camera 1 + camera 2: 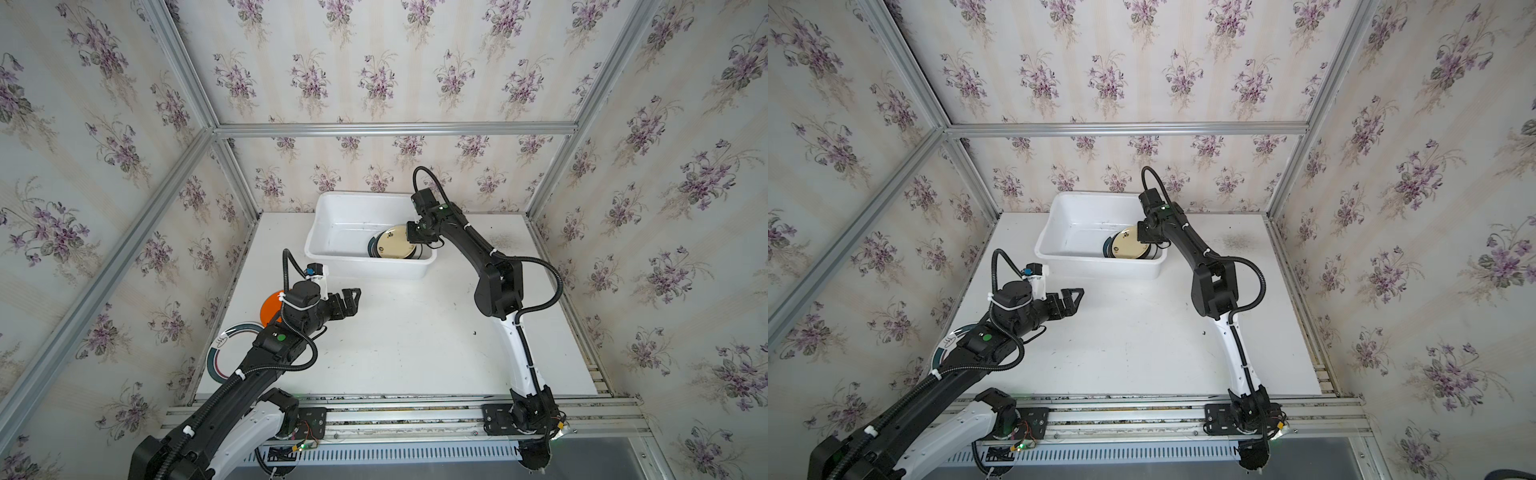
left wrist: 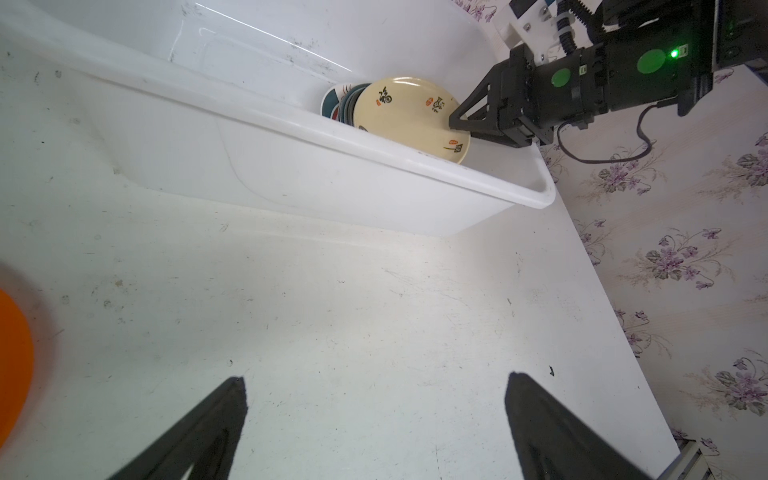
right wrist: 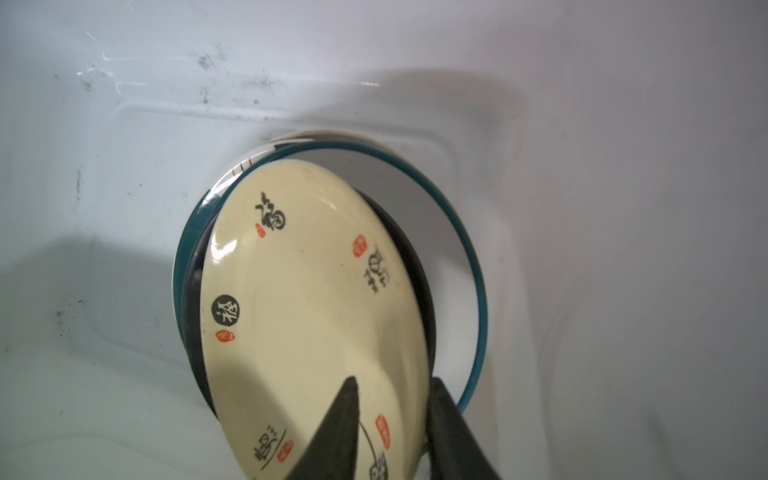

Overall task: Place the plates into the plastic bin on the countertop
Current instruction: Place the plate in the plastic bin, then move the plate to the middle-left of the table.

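— Right wrist view first: where is the round cream plate with black Chinese characters (image 3: 299, 291)?

— Inside the large white rectangular plastic bin (image 3: 124, 124), lying tilted on a stack. Under it are a black plate (image 3: 420, 274) and a white plate with a dark teal rim (image 3: 449, 257). In a top view the bin stands at 12 o'clock on the flat white countertop (image 1: 415, 332), with the stack in its 4 o'clock corner.

— Why tilted?

— I'd say one edge rests on the stack while the opposite rim sits between the right gripper's (image 3: 392, 380) jaws.

— And the grip?

— The jaws stand partway apart, straddling the rim. One of the fingers (image 3: 336, 424) lies over the face and the other sits past the edge. The gap looks wider than the rim, so I judge it isn't pinched.

— The left gripper (image 2: 374, 382)?

— Spread wide and empty, over the countertop toward 9 o'clock. Two plates lie outside the bin nearby: a flat orange plate (image 1: 269, 305) at 9 o'clock and a white plate with a teal-striped rim (image 1: 216, 357) at 8 o'clock.
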You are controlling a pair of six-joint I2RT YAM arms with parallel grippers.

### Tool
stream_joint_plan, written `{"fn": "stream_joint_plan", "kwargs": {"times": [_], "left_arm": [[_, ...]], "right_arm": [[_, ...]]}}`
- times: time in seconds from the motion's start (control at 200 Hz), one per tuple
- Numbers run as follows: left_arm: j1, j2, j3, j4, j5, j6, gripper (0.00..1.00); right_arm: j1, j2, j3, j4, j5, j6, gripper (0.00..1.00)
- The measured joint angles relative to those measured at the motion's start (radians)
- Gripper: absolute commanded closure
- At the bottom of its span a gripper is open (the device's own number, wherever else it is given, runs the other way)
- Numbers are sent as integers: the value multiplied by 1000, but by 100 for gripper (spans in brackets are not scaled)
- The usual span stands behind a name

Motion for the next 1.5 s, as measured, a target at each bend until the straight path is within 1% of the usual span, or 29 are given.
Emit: {"fn": "stream_joint_plan", "kwargs": {"times": [0.055, 0.085, 0.14, 0.33, 0.585, 0.73, 0.83, 1.025, 1.135, 1.344, 1.499], "left_arm": [[0, 0, 0, 0, 0, 0, 1], [0, 1, 0, 0, 0, 0, 1], [0, 2, 0, 0, 0, 0, 1], [0, 7, 0, 0, 0, 0, 1], [0, 1, -2, -1, -8, 0, 1], [0, 14, -2, -1, -15, 0, 1], [0, 24, 4, -2, -23, 0, 1], [22, 32, 5, -11, -56, -2, 1], [54, 45, -5, -17, -63, -12, 1], [100, 71, -11, -30, -79, -26, 1], [130, 105, -9, -32, -107, -38, 1]], "right_arm": [[-2, -5, 0, -1, 0, -2, 30], [-4, -8, 0, -5, 0, -3, 27], [-5, -16, 0, -11, 0, -5, 25], [-4, -57, 0, -16, -10, -14, 23], [-2, -112, 0, 16, -84, 7, 23], [14, -208, -36, 25, -76, 6, 23], [25, -338, -168, 73, -74, 5, 23], [24, -666, -624, 261, -56, 3, 22], [23, -828, -824, 349, -59, 7, 22], [14, -1017, -1084, 451, -75, 27, 22], [8, -1135, -1288, 515, -115, 88, 22]]}}
